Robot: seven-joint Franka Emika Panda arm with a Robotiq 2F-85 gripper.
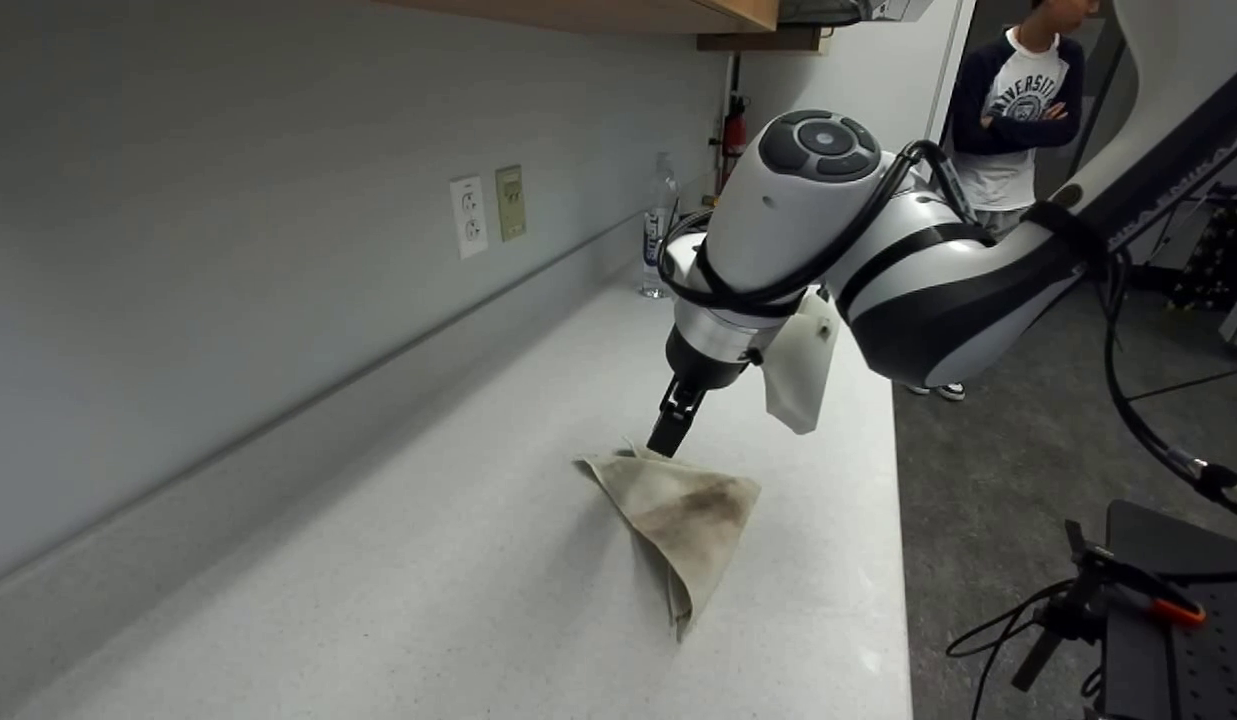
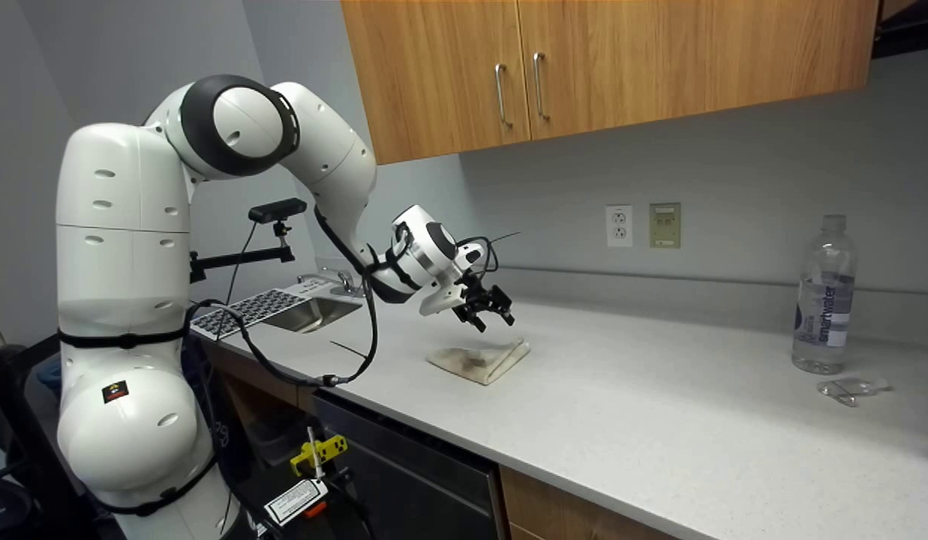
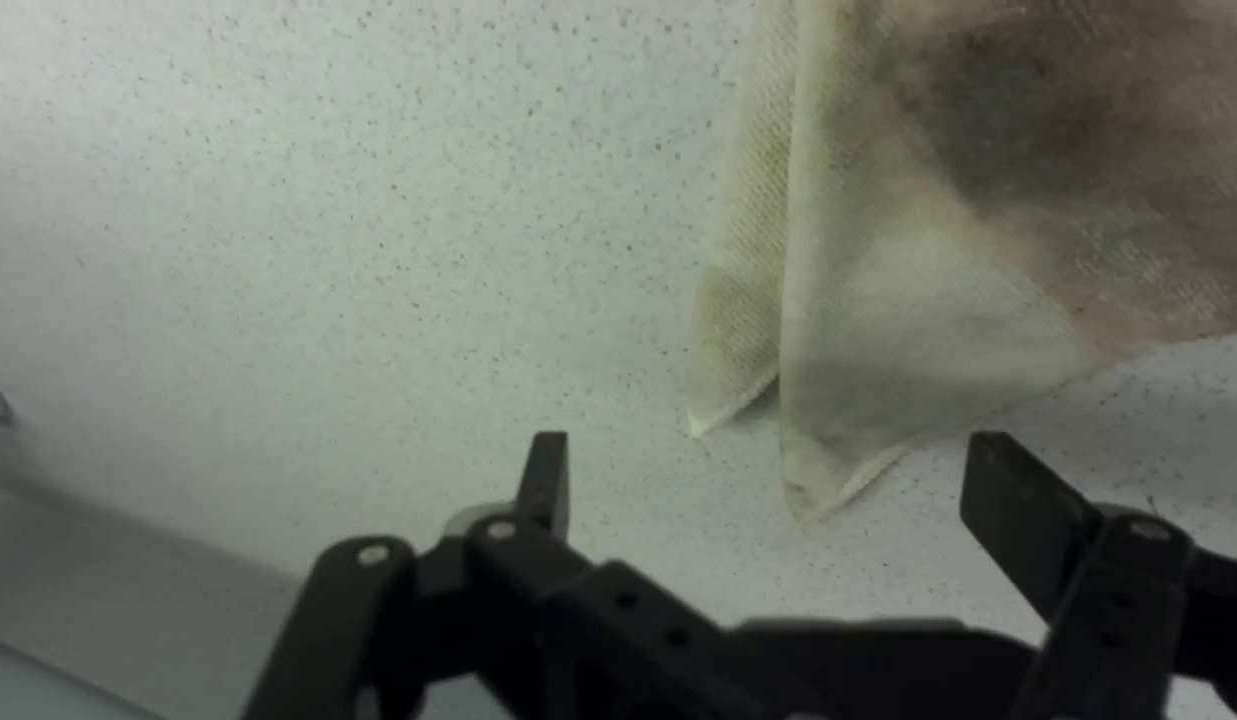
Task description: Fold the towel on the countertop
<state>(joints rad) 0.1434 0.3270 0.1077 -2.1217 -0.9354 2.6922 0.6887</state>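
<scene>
A beige towel with a dark brown stain point(image 1: 700, 520) lies folded over in layers on the white speckled countertop point(image 1: 428, 580). The towel also shows in an exterior view point(image 2: 471, 363), with a rolled-looking fold at its right side. In the wrist view the towel point(image 3: 938, 240) fills the upper right, with two pointed corners side by side facing the jaws. My gripper point(image 3: 768, 440) is open and empty, fingers wide apart. One towel corner shows between the fingertips, seemingly below them. In both exterior views the gripper point(image 1: 664, 440) point(image 2: 495, 323) is at the towel's wall-side edge, above the counter.
A clear water bottle point(image 2: 824, 307) stands near the wall, with a small clear plastic item point(image 2: 852, 388) beside it. A sink point(image 2: 313, 315) is at the far left. A wooden cabinet point(image 2: 448, 75) hangs above. The counter's front edge drops to the floor.
</scene>
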